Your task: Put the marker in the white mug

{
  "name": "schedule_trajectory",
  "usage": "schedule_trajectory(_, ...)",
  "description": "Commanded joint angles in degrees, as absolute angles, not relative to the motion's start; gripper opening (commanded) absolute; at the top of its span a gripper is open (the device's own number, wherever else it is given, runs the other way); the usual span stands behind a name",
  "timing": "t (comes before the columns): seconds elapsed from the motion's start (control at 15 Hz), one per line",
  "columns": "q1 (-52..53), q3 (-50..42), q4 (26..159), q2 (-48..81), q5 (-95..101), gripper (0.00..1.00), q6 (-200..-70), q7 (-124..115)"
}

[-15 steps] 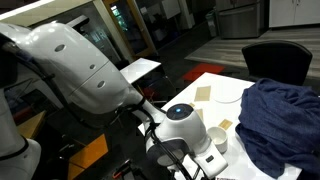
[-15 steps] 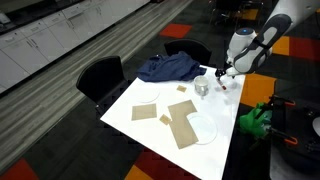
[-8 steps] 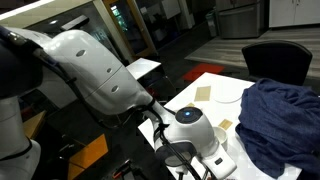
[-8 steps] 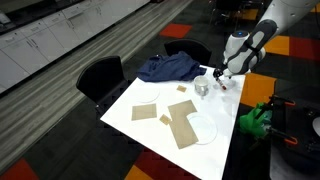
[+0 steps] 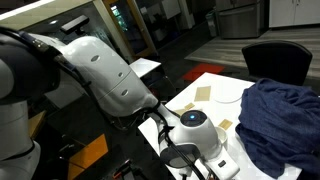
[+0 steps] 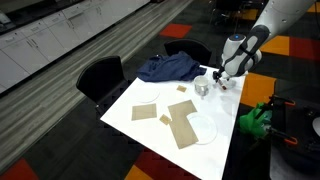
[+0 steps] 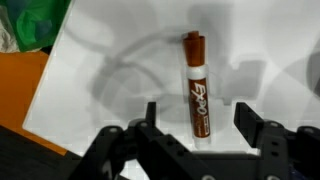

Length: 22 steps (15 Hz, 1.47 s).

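The marker [image 7: 195,85] is a brown Expo pen lying flat on the white table, seen in the wrist view. My gripper [image 7: 197,118] is open just above it, one finger on each side of its lower end, not touching it. In an exterior view my gripper [image 6: 223,80] hangs over the table's far corner, just beside the white mug [image 6: 202,87]. In the exterior view from behind the arm, my wrist [image 5: 195,125] hides the marker and part of the mug.
The white table [image 6: 215,110] carries two flat white plates [image 6: 146,94] [image 6: 203,130], tan square pieces [image 6: 183,120] and a blue cloth [image 6: 165,68]. Black chairs [image 6: 100,75] stand along the far side. A green object [image 6: 255,120] sits off the table edge near the marker.
My arm has shifted forward and down over the table corner, and the wrist now covers part of the mug in the view from behind the arm. The gripper has begun to close.
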State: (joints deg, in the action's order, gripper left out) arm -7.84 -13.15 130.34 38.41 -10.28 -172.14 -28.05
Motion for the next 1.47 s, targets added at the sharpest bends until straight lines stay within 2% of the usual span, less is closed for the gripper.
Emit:
schedule_trajectory(0.0, -8.64, -13.51, 129.6, 39.83, -12.19, 0.55, -171.79, -24.4)
schedule_trajectory(0.47, -9.3, -15.07, 131.19, 39.37, -11.98, 0.01, -173.31, -22.31)
schedule_trajectory(0.53, -7.98, -16.46, 132.48, 37.8, -11.78, 0.01, -173.92, -22.77)
schedule_trajectory(0.6, -6.24, -18.17, 133.97, 35.71, -11.66, 0.05, -174.34, -23.42)
schedule_trajectory(0.93, 5.47, -27.14, 139.37, 24.25, -9.35, 0.05, -173.99, -24.67)
schedule_trajectory(1.4, 28.04, -43.61, 142.44, 8.58, 3.54, 0.05, -171.02, -27.3)
